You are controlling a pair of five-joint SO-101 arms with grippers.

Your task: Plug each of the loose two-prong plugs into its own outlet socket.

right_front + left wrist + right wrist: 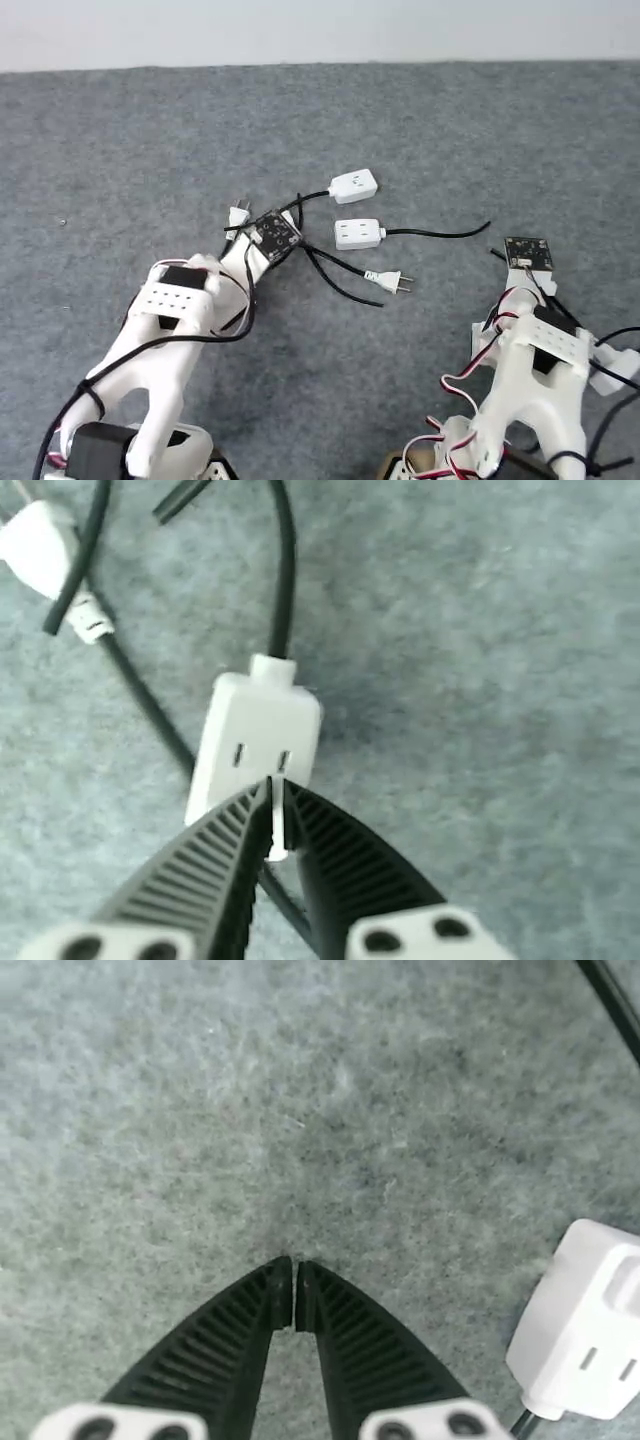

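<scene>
Four sockets and two plugs lie loose on the grey surface (pixel 120 130), so we judge the step in hand to be fetching a plug. To do it well, we should spread the left claw (pixel 272 802) before lowering it. We should then take the plug by its body, leaving the prongs free and level, and keep the black cords (pixel 340 285) out of the grip.

Two of the sockets sit right of the left arm (pixel 165 330). The left plug (pixel 238 213) lies just beside that arm, and the right plug (pixel 390 281) lies nearer us, to the right. The left claw is pressed together over the slotted end of one socket, holding nothing we can make out. The right claw (pixel 293 1290) is also pressed together, over bare surface and apart from both plugs.
</scene>
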